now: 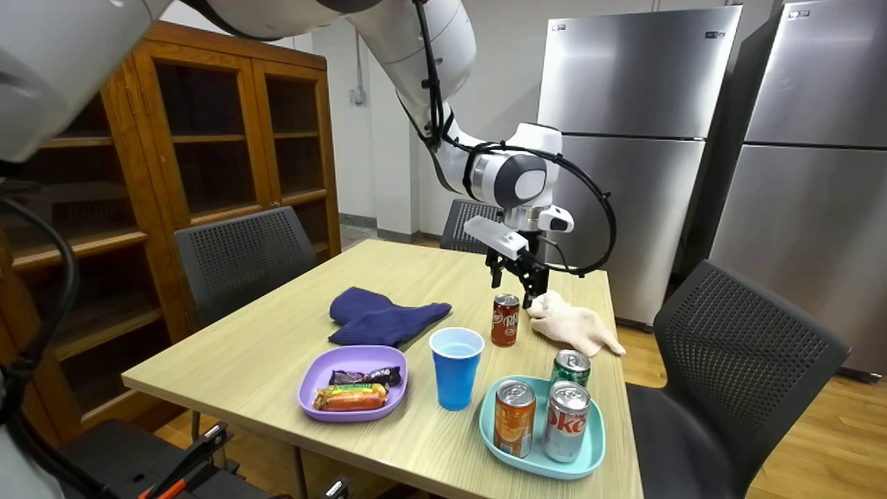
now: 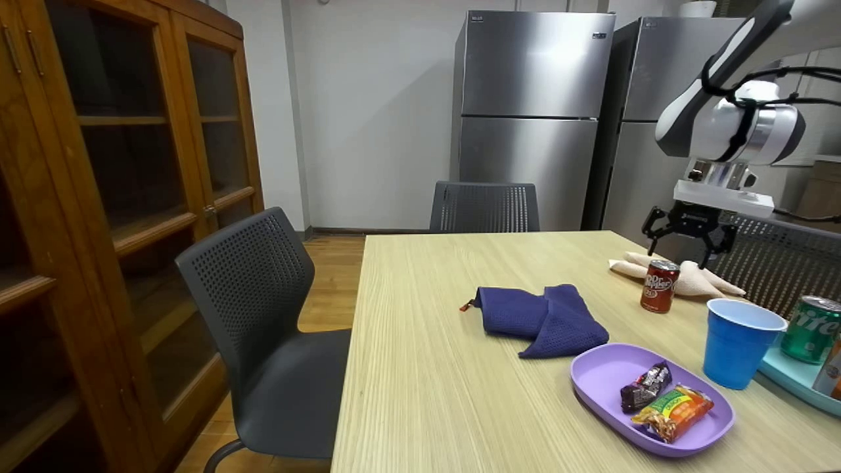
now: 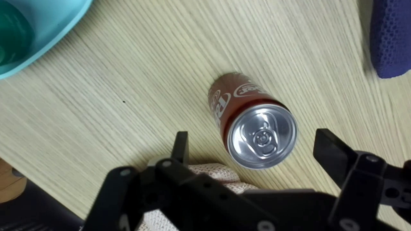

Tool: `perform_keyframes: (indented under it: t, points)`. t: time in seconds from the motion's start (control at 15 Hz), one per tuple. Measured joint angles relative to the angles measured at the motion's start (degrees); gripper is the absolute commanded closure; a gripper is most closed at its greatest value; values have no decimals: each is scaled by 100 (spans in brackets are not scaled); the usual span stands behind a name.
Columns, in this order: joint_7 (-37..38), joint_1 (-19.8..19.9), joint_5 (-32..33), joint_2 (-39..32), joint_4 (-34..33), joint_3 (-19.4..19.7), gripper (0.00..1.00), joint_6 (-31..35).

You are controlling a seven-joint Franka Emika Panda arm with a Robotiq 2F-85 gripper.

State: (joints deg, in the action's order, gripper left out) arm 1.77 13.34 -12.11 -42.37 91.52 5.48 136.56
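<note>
My gripper (image 1: 513, 291) is open and empty, pointing down above the table; it also shows in an exterior view (image 2: 677, 259). A small dark red Dr Pepper can (image 1: 505, 324) stands upright just below it. In the wrist view the can (image 3: 237, 93) lies between and beyond the open fingers (image 3: 252, 139), touching neither. A pale cream cloth (image 1: 572, 322) lies crumpled beside the can; the fingers partly cover it in the wrist view (image 3: 213, 171). A navy cloth (image 2: 545, 318) and a blue cup (image 1: 457, 374) are on the table nearby.
A teal tray (image 1: 547, 470) holds an orange can (image 1: 514, 419), a silver Coke can (image 1: 566, 430) and a green can (image 2: 809, 332). A purple plate (image 2: 604, 368) holds a dark-wrapped snack (image 1: 365, 376) and an orange-yellow snack (image 1: 351, 397). Chairs (image 1: 748, 339) surround the table.
</note>
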Motion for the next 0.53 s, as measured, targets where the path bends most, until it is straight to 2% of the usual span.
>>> perform_keyframes:
  t: [0.53]
  points:
    - [276,-128,104,-359,-273,119,0,-3]
